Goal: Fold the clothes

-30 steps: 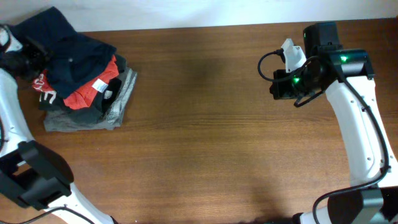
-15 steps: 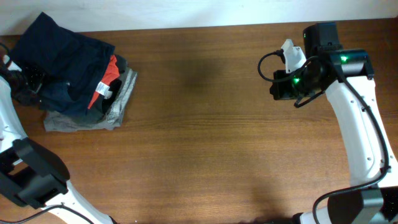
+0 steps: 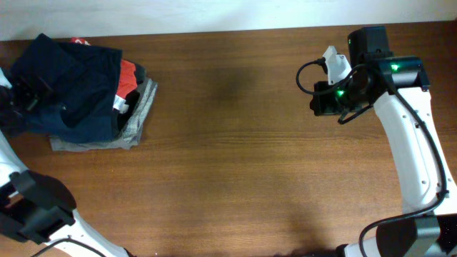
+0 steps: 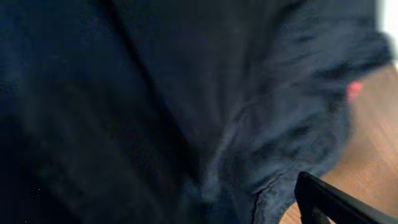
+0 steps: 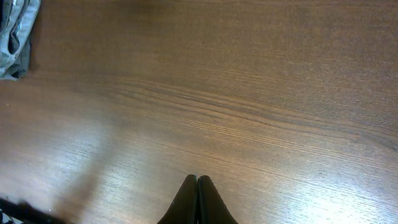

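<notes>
The clothes, a dark navy garment (image 3: 68, 89), lie spread over the top of a pile at the table's far left. In the left wrist view the navy cloth (image 4: 186, 93) fills nearly the whole picture. My left gripper (image 3: 14, 100) is at the pile's left edge, open. Only one finger (image 4: 329, 202) shows, far out at the lower right, and no cloth is pinched against it. My right gripper (image 3: 319, 102) hangs over bare wood at the right. Its fingertips (image 5: 197, 182) are shut together on nothing.
Under the navy garment, a red garment (image 3: 127, 73) peeks out at the pile's right side. A grey folded garment (image 3: 136, 118) lies at the bottom, and its edge (image 5: 15, 31) shows in the right wrist view. The brown wooden table (image 3: 235, 143) stretches between the arms.
The navy garment has been drawn toward me over the red one, covering most of it. My left gripper moved the same way and opened, letting the cloth go. The right arm stayed still.
</notes>
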You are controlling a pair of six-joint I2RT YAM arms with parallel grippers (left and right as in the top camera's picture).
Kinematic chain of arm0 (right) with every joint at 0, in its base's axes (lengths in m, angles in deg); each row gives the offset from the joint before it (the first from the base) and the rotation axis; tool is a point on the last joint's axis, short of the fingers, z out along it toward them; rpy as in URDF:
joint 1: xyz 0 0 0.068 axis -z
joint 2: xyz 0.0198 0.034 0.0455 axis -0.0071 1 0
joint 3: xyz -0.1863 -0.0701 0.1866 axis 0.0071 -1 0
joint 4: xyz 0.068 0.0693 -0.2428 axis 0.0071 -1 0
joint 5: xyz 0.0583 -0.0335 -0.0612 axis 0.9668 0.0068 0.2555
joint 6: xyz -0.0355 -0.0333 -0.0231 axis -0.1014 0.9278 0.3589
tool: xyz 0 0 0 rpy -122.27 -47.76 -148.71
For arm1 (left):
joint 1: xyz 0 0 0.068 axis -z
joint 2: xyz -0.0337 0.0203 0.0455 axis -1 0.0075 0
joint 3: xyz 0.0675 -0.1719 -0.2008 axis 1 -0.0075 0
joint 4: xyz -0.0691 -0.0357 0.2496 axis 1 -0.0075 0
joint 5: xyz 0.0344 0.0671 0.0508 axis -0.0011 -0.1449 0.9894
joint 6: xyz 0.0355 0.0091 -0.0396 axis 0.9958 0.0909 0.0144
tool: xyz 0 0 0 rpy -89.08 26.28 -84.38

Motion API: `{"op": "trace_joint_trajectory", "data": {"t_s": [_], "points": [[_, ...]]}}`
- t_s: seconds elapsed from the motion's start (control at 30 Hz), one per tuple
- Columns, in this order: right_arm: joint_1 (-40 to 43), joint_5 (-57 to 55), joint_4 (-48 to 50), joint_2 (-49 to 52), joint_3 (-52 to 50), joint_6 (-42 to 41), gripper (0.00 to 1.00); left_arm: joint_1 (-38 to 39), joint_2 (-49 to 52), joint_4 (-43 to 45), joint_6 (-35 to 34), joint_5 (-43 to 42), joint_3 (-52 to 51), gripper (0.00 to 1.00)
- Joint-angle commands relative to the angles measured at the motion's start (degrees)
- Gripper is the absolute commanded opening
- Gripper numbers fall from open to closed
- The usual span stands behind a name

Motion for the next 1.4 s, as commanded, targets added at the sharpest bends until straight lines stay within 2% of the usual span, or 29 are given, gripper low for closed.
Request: {"op": "trace_joint_trajectory", "data": {"t_s": [0.0, 0.33, 0.4, 0.43, 0.47, 0.57, 0.7, 0.87, 1.1, 1.23, 1.37], "points": [[-0.04, 0.35, 0.46, -0.04, 0.13, -0.22, 0.04, -0.04, -6.43, -0.92, 4.52, 0.02, 5.29, 0.99], [-0.04, 0.35, 0.59, -0.04, 0.13, -0.20, 0.04, 0.02, -8.44, -0.09, 7.50, 0.90, 5.57, 0.99], [-0.04, 0.33, 0.57, -0.04, 0.13, -0.20, 0.04, 0.02, -8.17, 0.00, 7.50, 2.23, 4.85, 0.93], [-0.04, 0.33, 0.59, -0.04, 0.13, -0.20, 0.04, 0.02, -8.09, 0.24, 7.50, 2.12, 4.48, 0.69], [-0.04, 0.33, 0.63, -0.04, 0.13, -0.20, 0.04, 0.04, -8.09, 0.42, 7.48, 2.10, 4.39, 0.49], [-0.04, 0.33, 0.87, -0.04, 0.13, -0.20, 0.04, 0.70, -8.09, 0.81, 7.48, 1.62, 4.39, 0.01], [-0.04, 0.33, 1.03, -0.04, 0.13, -0.20, 0.04, 2.05, -8.26, 2.10, 9.27, -2.67, 4.52, 0.01], [-0.04, 0.33, 1.03, -0.04, 0.13, -0.20, 0.04, 5.09, -10.05, 7.21, 13.57, -15.17, 5.20, 0.01], [-0.04, 0.31, 1.01, -0.04, 0.13, -0.20, 0.04, 15.74, -11.91, 12.85, 14.19, -28.83, 6.86, 0.01], [0.02, 0.11, 1.03, -0.04, 0.13, -0.22, 0.04, 24.79, -13.77, 13.11, 16.06, -29.29, 8.26, 0.01], [0.00, -0.83, 1.03, -0.04, 0.13, -0.24, 0.04, 34.60, -16.48, 13.27, 16.98, -26.16, 10.60, 0.01]]}}
